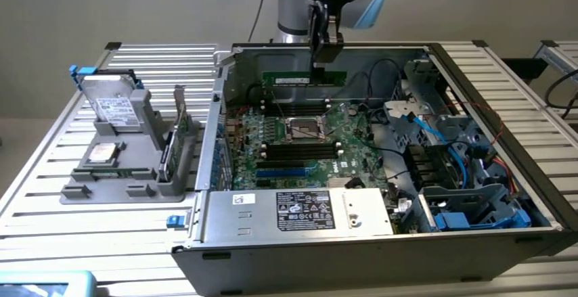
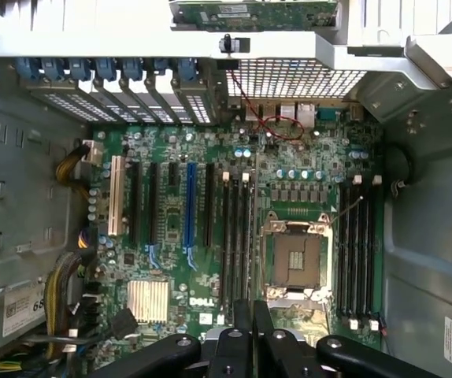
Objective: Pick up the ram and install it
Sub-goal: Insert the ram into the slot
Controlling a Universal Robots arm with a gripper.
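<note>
Ram (image 1: 289, 78) seemingly pinched in downward-pointing gripper (image 1: 323, 63) — arm upright above motherboard (image 1: 271, 134).

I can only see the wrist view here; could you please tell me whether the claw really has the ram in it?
Observer: Yes. In the exterior view the claw is shut on the ram, holding it by its upper edge.
Operator: Thank you. Is it seated in a slot?
Observer: No. It hangs level in the air over the open computer case, towards the far wall.
Operator: And what stands outside the case?
Observer: A grey holder on the exterior view's left, with a hard drive standing upright in it.
</note>
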